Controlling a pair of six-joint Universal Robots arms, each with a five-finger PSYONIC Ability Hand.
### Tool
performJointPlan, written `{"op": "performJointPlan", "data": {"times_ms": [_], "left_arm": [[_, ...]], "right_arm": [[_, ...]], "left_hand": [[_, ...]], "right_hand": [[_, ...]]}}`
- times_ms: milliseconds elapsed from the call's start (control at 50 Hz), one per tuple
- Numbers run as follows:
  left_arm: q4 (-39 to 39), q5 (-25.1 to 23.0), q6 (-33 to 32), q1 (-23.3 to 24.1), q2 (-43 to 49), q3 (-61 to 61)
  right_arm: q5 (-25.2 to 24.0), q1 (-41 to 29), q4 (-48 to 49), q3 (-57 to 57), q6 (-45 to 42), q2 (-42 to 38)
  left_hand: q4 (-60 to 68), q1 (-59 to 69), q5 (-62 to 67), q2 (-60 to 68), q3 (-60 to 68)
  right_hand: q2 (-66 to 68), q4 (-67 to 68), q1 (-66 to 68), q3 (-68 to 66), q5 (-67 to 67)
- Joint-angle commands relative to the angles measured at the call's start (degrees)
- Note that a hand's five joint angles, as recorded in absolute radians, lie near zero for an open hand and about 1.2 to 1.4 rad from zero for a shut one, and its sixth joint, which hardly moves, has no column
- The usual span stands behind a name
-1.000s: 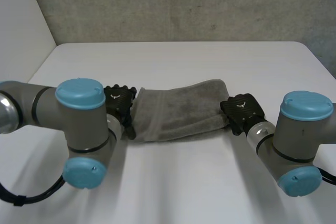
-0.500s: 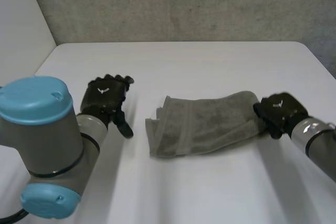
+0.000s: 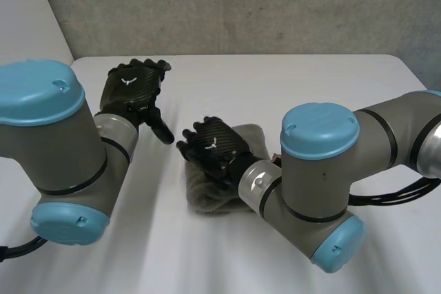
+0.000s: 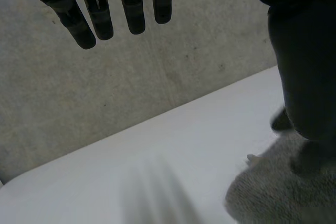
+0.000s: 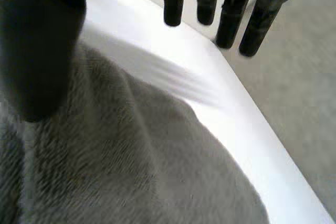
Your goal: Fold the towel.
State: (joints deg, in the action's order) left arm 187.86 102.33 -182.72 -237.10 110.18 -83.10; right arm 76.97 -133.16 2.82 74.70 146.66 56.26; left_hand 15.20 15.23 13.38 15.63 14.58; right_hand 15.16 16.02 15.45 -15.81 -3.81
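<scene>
— On the backs of the hands, any lettering?
— Small white mark (image 3: 128,81) on left hand (image 3: 131,98), same on right hand (image 3: 212,148). Visible from the head view; not legible as writing.

— Position of the towel (image 3: 209,201)?
— Bunched in a grey heap mid-table (image 3: 310,80), directly under the right hand.

— Difference between views?
— Head view: both hands seen from behind and part of the heap. Right wrist view: towel pile close under the palm, bare table past it. Left wrist view: one edge of the towel beside the thumb (image 4: 304,77), concrete wall (image 4: 157,77) beyond the table.

— Left hand, pose and state?
— Raised over the table, apart from the towel. Fingers (image 4: 100,14) straight and relaxed, thumb held wide; released, grasping nothing.

— Right hand?
— Right arm (image 3: 320,170) bent across toward the middle, hand palm-down over the heap. Fingers (image 5: 231,22) straight, reaching out past the cloth; thumb (image 5: 42,51) over the towel, contact not determinable. Released, nothing pinched.
</scene>
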Motion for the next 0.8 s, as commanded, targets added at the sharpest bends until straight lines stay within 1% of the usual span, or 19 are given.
{"op": "performJointPlan", "data": {"times_ms": [20,60,160,240,280,380,500,560,580,600,640,660,680,700,720,740,760,780,800], "left_arm": [[0.4,-0.3,0.5,1.8,3.4,0.3],[0.6,-0.6,0.5,2.5,4.3,0.4],[0.8,-2.7,0.5,3.8,7.5,0.2],[0.7,-3.4,0.3,5.2,11.0,-0.1],[0.7,-3.5,0.3,5.5,12.0,-0.3],[0.7,-3.5,0.2,5.6,15.0,-0.5],[0.2,-3.5,0.2,5.5,14.3,0.2],[0.0,-3.5,0.2,5.2,11.2,1.0],[0.0,-3.5,0.2,5.2,11.2,1.0],[0.0,-3.6,-0.1,5.1,9.1,1.6],[-0.5,-3.5,-0.2,4.5,6.9,2.5],[-1.4,-3.5,-0.2,4.2,5.0,3.6],[-3.2,-3.5,-0.1,3.6,3.0,4.9],[-3.2,-3.5,-0.1,3.6,2.9,5.0],[-5.5,-3.5,-0.1,2.6,0.8,6.4],[-5.5,-3.5,-0.1,2.6,0.8,6.4],[-8.0,-3.5,0.0,1.3,-1.6,7.9],[-10.1,-3.4,0.3,-0.3,-3.8,9.3],[-10.1,-3.4,0.3,-0.3,-3.8,9.4]], "right_arm": [[5.7,5.7,-0.1,3.4,11.5,6.2],[5.0,8.1,0.1,5.3,17.8,7.5],[4.1,9.8,0.0,5.6,23.6,7.0],[3.9,10.6,-0.1,5.3,24.1,5.5],[3.6,11.0,-0.1,4.8,23.8,1.2],[4.0,12.0,-0.6,2.9,23.7,-4.0],[3.7,12.9,-4.0,1.4,23.1,-4.7],[3.7,13.0,-4.7,1.0,23.1,-2.4],[4.0,13.3,-4.7,0.7,23.3,0.7],[4.0,13.3,-4.7,0.7,23.3,0.8],[4.8,14.4,-4.4,0.6,23.6,6.6],[4.8,14.4,-4.4,0.6,23.6,6.7],[4.9,15.3,-4.1,0.4,23.9,9.5],[4.9,15.3,-4.1,0.4,23.9,9.5],[5.5,16.1,-4.1,0.0,24.2,11.7],[7.1,16.9,-4.1,-0.6,24.6,14.0],[7.1,16.9,-4.1,-0.6,24.6,14.1],[9.7,17.7,-4.2,-1.4,25.3,16.2],[12.7,18.4,-4.6,-2.2,25.8,17.8]], "left_hand": [[-4.3,-4.3,-12.5,-4.7,-3.7],[-4.3,-4.3,-12.5,-4.7,-3.7],[-4.3,-4.3,-12.5,-4.7,-3.7],[-4.3,-4.3,-12.5,-4.7,-3.7],[-4.1,-4.2,-12.3,-4.6,-3.5],[-4.1,-4.2,-12.3,-4.6,-3.5],[-4.1,-4.2,-12.3,-4.6,-3.5],[-4.3,-4.3,-12.5,-4.7,-3.7],[-4.3,-4.3,-12.5,-4.7,-3.7],[-4.3,-4.3,-12.5,-4.7,-3.7],[-4.1,-4.2,-12.3,-4.6,-3.5],[-4.1,-4.2,-12.3,-4.6,-3.5],[-4.3,-4.3,-12.5,-4.7,-3.7],[-4.3,-4.3,-12.5,-4.7,-3.7],[-4.3,-4.3,-12.5,-4.7,-3.7],[-4.3,-4.3,-12.5,-4.7,-3.7],[-4.5,-4.5,-12.7,-4.9,-3.9],[-4.5,-4.5,-12.7,-4.9,-3.9],[-4.5,-4.5,-12.7,-4.9,-3.9]], "right_hand": [[-5.2,-6.0,-5.4,5.8,3.8],[-5.2,-6.0,-5.4,5.8,3.8],[-5.2,-6.0,-5.4,5.8,3.8],[-5.2,-6.0,-5.4,5.8,3.8],[-5.2,-6.0,-5.4,5.8,3.8],[-5.2,-6.0,-5.4,5.8,3.8],[-5.2,-6.0,-5.4,5.8,3.8],[-5.2,-6.0,-5.4,5.8,3.8],[-5.2,-6.0,-5.4,5.8,3.8],[-5.2,-6.0,-5.4,5.8,3.8],[-5.2,-6.0,-5.4,5.8,3.8],[-5.2,-6.0,-5.4,5.8,3.8],[-5.2,-6.0,-5.4,5.8,3.8],[-5.2,-6.0,-5.4,5.8,3.8],[-5.2,-6.0,-5.4,5.8,3.8],[-5.2,-6.0,-5.4,5.8,3.8],[-5.2,-6.0,-5.4,5.8,3.8],[-5.2,-6.0,-5.4,5.8,3.8],[-5.2,-6.0,-5.4,5.8,3.8]]}}
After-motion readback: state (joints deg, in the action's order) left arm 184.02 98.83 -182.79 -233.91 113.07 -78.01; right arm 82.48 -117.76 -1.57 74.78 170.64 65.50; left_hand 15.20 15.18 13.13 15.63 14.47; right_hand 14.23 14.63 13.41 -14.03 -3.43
